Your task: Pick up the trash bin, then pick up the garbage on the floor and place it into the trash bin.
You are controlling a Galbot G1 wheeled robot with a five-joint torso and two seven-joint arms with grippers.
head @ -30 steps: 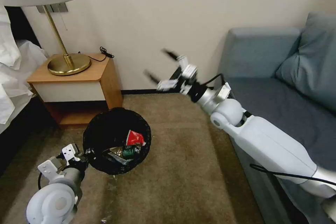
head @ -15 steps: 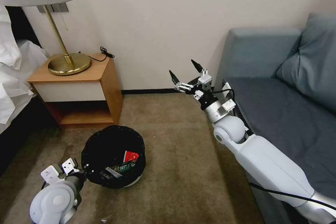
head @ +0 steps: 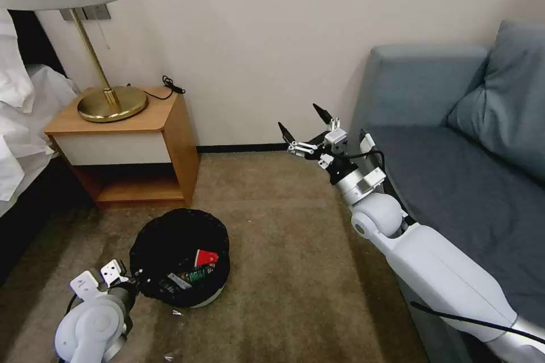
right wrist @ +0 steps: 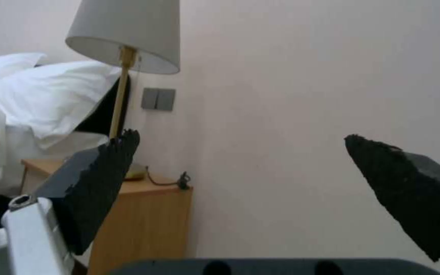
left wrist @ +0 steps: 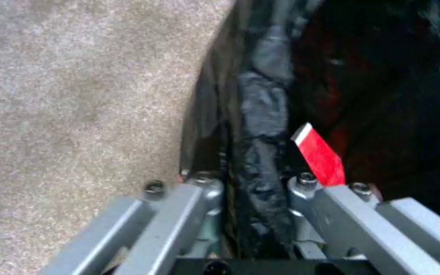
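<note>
The trash bin (head: 170, 238), white with a black bag over its rim, sits low on the carpet at the lower left. Inside it lie a red-and-white wrapper (head: 205, 257) and a green-labelled bottle (head: 194, 275). My left gripper (head: 134, 282) is starting to open on the bin's near rim. In the left wrist view its fingers straddle the crinkled bag edge (left wrist: 261, 126), with the red wrapper (left wrist: 319, 154) just inside. My right gripper (head: 304, 123) hangs open in the air beside the sofa, empty, and faces the wall in the right wrist view (right wrist: 241, 136).
A wooden nightstand (head: 128, 144) with a brass lamp (head: 110, 103) stands behind the bin, and a bed (head: 22, 119) lies at far left. A grey-blue sofa (head: 454, 170) is on the right. Tiny scraps (head: 176, 312) lie on the brown carpet by the bin.
The bin has come down and nearer with my left gripper still on its rim. My right arm has drawn back toward the sofa, its gripper staying open.
</note>
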